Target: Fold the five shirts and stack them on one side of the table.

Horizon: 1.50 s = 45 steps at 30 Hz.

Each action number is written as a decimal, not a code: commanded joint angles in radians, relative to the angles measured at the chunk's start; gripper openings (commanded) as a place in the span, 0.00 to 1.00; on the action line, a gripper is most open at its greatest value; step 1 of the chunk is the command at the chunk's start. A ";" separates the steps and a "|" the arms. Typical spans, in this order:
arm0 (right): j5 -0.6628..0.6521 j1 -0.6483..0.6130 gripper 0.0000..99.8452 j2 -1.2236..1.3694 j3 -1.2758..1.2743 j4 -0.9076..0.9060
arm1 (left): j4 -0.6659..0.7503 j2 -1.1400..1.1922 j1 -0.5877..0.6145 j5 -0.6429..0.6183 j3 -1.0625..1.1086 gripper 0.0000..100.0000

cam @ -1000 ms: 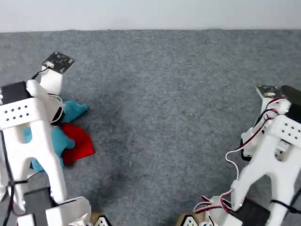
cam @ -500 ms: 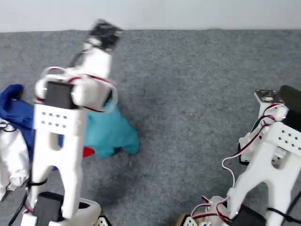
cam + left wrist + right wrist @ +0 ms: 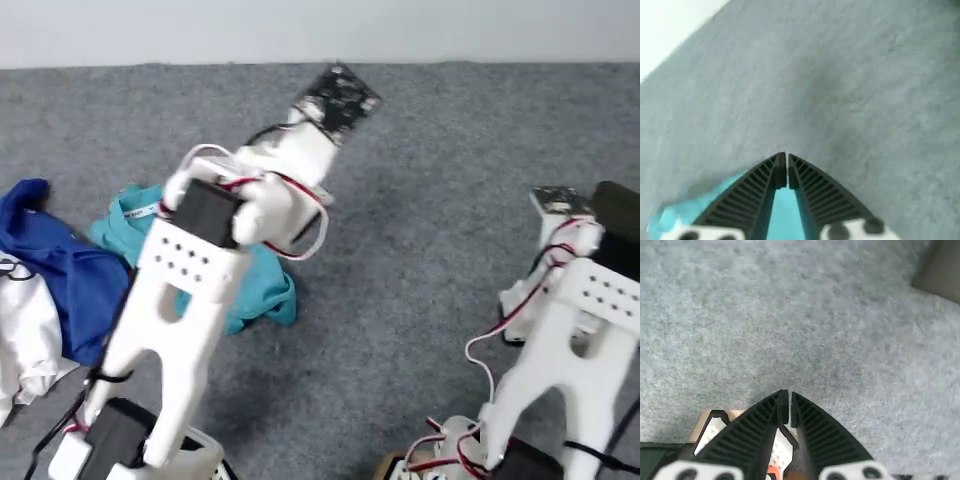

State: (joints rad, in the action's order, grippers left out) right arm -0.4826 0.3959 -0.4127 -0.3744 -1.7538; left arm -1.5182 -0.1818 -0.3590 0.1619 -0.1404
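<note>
Overhead, the white plastic left arm [image 3: 190,300] is seen stretched slantwise from the near left corner toward the middle of the grey felt-covered table [image 3: 430,230], with a small dark circuit board [image 3: 338,98] carried at its far end. A crumpled teal shirt of soft cloth [image 3: 265,292] is spread on the table directly under this arm and is partly hidden by it. Just beside it, toward the left edge, a rumpled dark blue shirt [image 3: 62,268] is heaped, and a bunched white shirt [image 3: 20,340] is laid against the blue one at the very edge. In the left wrist view the black ribbed left gripper [image 3: 786,164] is shown with its jaws drawn together, only a hairline slit being left at the tips. The tips are poised over bare grey felt, while part of the teal shirt [image 3: 680,215] is seen behind and beneath the fingers. Whether any of that cloth is pinched cannot be told. The white plastic right arm [image 3: 570,330] is placed at the right side of the table, well apart from the shirts on the left. Its black ribbed right gripper [image 3: 789,400] is likewise closed down to a thin slit, nothing is held in it, and it is pointed at bare felt near the arm's own base
</note>
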 commanded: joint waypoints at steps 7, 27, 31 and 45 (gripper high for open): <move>0.075 -0.573 0.08 -0.021 0.014 -0.001 | -0.210 -0.006 0.535 0.198 -0.047 0.02; 0.199 -1.150 0.26 0.590 0.489 0.278 | -0.204 0.005 1.071 0.348 -0.027 0.02; 0.201 -1.225 0.26 0.754 0.638 0.213 | -0.204 0.005 1.092 0.348 0.024 0.02; 0.192 -1.132 0.02 1.064 0.902 0.153 | -0.204 0.005 1.131 0.345 0.039 0.02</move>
State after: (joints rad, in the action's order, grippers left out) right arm -0.2938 -0.8071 0.6644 0.4557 -1.5881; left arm -1.7192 -0.1726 0.7687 0.5025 -0.0990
